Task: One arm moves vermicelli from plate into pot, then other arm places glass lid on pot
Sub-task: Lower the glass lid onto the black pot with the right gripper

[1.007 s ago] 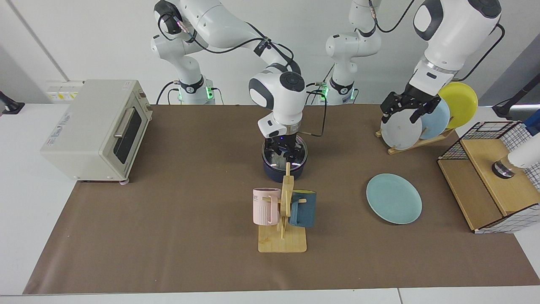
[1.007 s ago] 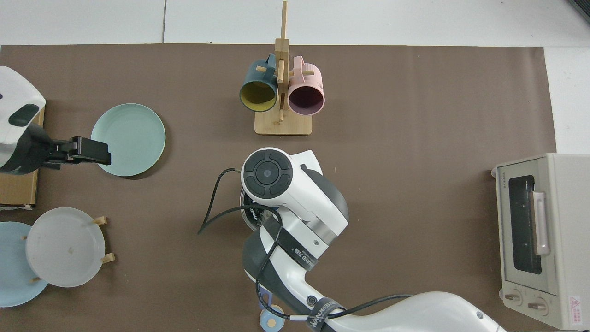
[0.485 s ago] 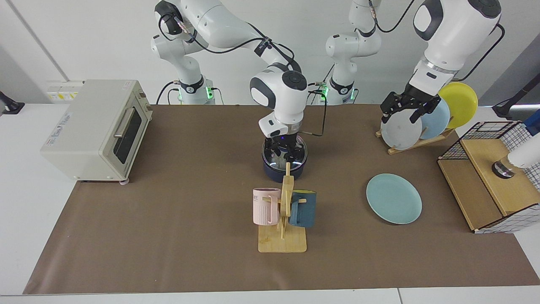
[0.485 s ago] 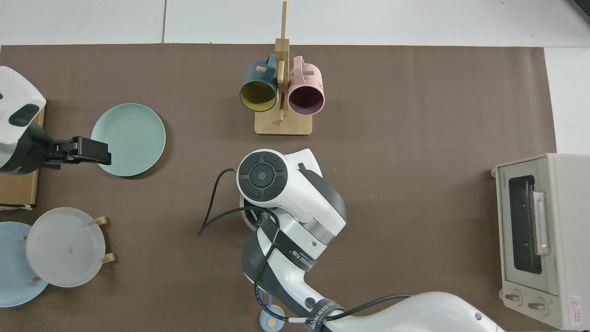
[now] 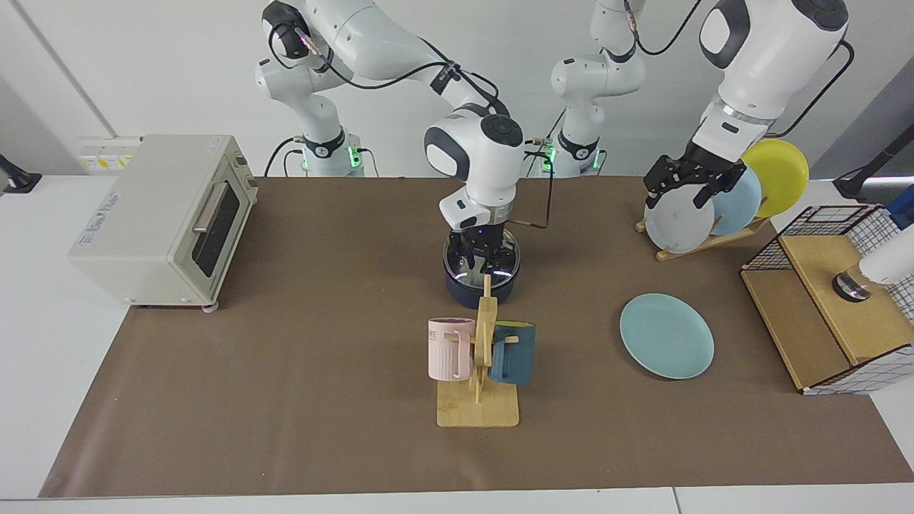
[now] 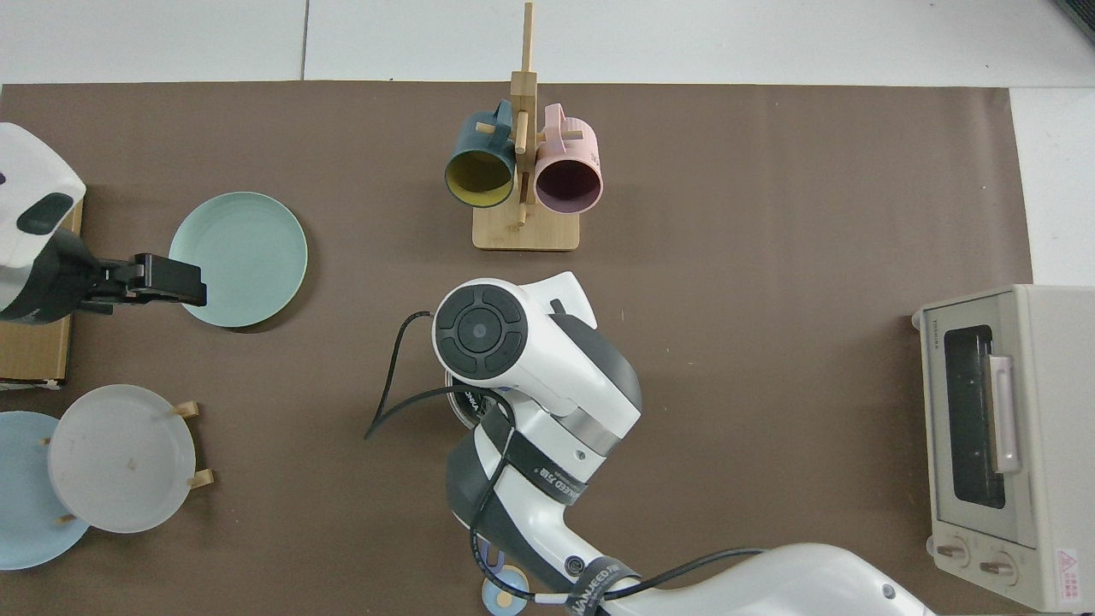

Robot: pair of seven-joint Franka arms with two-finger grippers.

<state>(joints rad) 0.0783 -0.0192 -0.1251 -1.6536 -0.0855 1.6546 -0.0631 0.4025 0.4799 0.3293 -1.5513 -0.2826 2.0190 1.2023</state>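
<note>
- Two arms are in view. The right gripper hangs directly over the pot at table centre; the left gripper waits far right, by the rack of plates.
- The glass lid sits level on the pot rim. The vermicelli is not visible; judged to be inside the pot, as the teal-green plate lies bare at near right.
- Right gripper: the fingers straddle the lid's centre, but whether they are pinching the knob cannot be told. In the top view the wrist hides all but a sliver of lid.
- Left gripper: its fingers appear spread, and nothing is held.
- Handling, as a judgement: the lid is rigid, smooth glass in a metal rim, fragile if dropped, slippery on its face. The centre knob is the only sound place to take hold of it.
- The pot is a dark navy, stiff-walled cylinder, likely steady under the lid's weight.
- The brown table mat is matt. The wooden mug stand is just near of the pot, a collision risk on withdrawal.
</note>
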